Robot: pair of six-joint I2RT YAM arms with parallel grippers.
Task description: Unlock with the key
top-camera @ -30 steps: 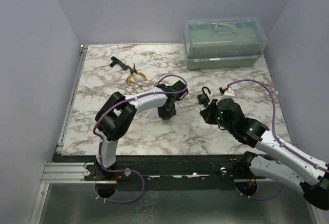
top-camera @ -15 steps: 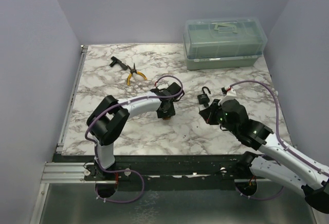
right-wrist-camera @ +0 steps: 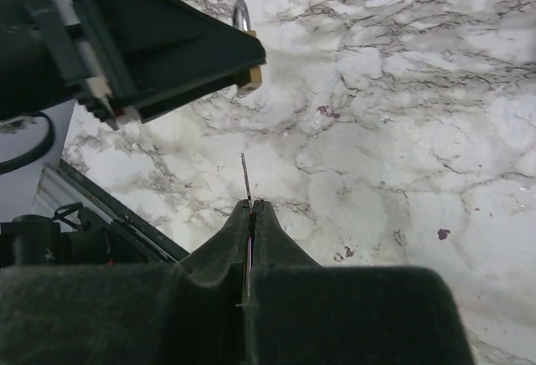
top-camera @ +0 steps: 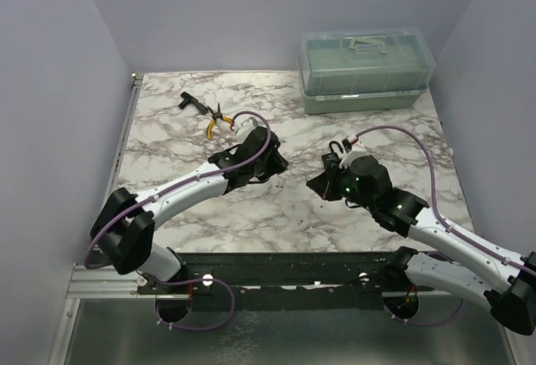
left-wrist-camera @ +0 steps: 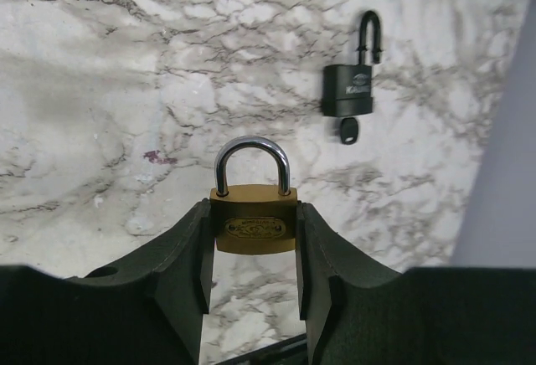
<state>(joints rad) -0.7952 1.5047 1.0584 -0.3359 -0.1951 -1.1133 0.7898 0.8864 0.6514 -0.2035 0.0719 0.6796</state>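
Observation:
In the left wrist view my left gripper (left-wrist-camera: pixel 251 252) is shut on the body of a small brass padlock (left-wrist-camera: pixel 252 226). The lock stands upright above the marble with its silver shackle closed. In the top view that gripper (top-camera: pixel 273 164) hovers at mid-table. My right gripper (right-wrist-camera: pixel 251 204) is shut on the key (right-wrist-camera: pixel 246 177), a thin metal blade seen edge-on and sticking out past the fingertips. The blade points toward the brass padlock (right-wrist-camera: pixel 249 72), with a clear gap between them. In the top view the right gripper (top-camera: pixel 322 186) sits just right of the left one.
A black padlock (left-wrist-camera: pixel 348 97) with an open shackle and its own key lies on the marble behind the grippers. Yellow-handled pliers (top-camera: pixel 219 120) and a black tool (top-camera: pixel 191 102) lie at the back left. A lidded plastic box (top-camera: pixel 366 70) stands at the back right.
The left arm has swung out to the left, its gripper staying near mid-table with the brass padlock. The right gripper has moved left and nearer, toward the padlock, with the key.

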